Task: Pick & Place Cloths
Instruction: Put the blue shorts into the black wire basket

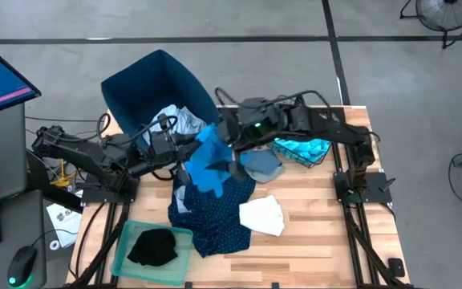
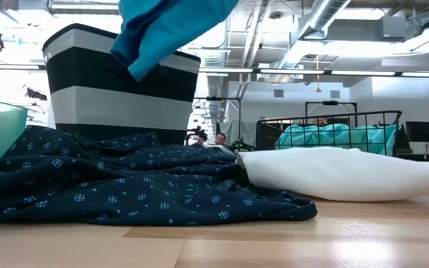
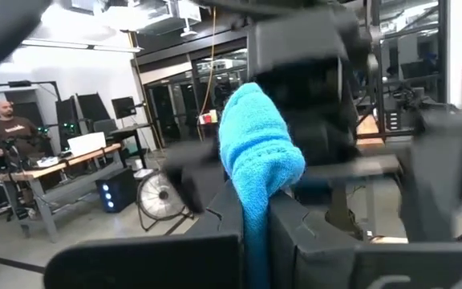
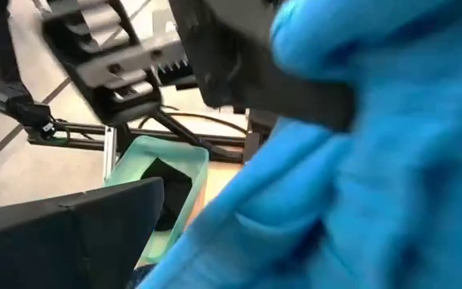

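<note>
the bright blue cloth (image 1: 208, 162) hangs in the air just in front of the dark blue bin (image 1: 155, 84), held up off the bench (image 1: 311, 241) between the two arms. in the left wrist view the left pincer (image 3: 257, 233) is clamped on a fold of it, the cloth (image 3: 257, 152) rising between the dark fingers (image 3: 315, 241). the right pincer (image 1: 233, 154) is at the cloth's other edge, beside the bin's front corner; the right wrist view is half filled with blue fabric (image 4: 359, 177), but i cannot tell whether those fingers are closed on it. in the low view the cloth (image 2: 162, 30) dangles in front of the bin (image 2: 110, 89), clear of everything below.

directly under it, in front of the bin, the dotted navy cloth (image 1: 211, 210) lies spread on the bench, and the white cloth (image 1: 263, 215) lies touching its side away from the green tray (image 1: 127, 245). a grey cloth (image 1: 261, 165) lies just beside the hanging blue one, away from the bin. pale cloths (image 1: 179, 120) lie inside the bin. a turquoise cloth (image 1: 303, 148) fills a wire basket (image 1: 315, 159) farther from the bin, past the grey one. the black cloth (image 1: 152, 247) lies in the green tray, which sits at the bench's front corner, well in front of the bin.
</note>
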Controlling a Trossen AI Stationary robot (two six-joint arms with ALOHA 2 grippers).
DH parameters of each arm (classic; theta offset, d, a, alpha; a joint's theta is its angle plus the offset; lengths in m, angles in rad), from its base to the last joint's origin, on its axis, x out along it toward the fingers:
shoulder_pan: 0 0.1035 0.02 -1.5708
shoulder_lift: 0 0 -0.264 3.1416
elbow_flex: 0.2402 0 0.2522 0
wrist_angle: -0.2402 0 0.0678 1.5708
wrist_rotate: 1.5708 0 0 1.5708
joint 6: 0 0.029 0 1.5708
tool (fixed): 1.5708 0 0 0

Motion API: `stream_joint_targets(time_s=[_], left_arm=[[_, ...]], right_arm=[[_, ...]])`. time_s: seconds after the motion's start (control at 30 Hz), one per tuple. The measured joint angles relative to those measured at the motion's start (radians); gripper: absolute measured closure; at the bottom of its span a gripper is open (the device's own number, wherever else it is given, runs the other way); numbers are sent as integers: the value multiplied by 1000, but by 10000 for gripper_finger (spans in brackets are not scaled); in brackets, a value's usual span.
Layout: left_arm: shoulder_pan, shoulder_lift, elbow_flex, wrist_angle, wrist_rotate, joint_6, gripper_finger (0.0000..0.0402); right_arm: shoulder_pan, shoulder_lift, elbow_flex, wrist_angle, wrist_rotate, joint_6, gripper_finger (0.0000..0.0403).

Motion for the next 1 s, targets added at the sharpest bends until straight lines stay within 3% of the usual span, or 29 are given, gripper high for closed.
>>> stream_joint_targets(time_s=[0.2,0.3,0.4,0.53,0.57,0.8,1.0], left_arm=[[11,0,0,24,0,9,401],[10,0,0,34,0,13,401],[9,-1,0,42,0,24,401],[9,-1,0,64,0,35,401],[9,-1,0,76,0,35,401],[9,0,0,92,0,35,379],[7,-1,0,51,-8,31,299]], right_arm=[[-3,46,0,-1,13,10,25],[-8,48,-2,0,34,10,68],[-10,44,-1,16,37,6,161],[-19,37,-1,15,36,-37,352],[-20,32,-1,16,36,-52,375],[-60,-36,-2,-49,61,-61,397],[-175,-194,3,-195,242,-143,399]])
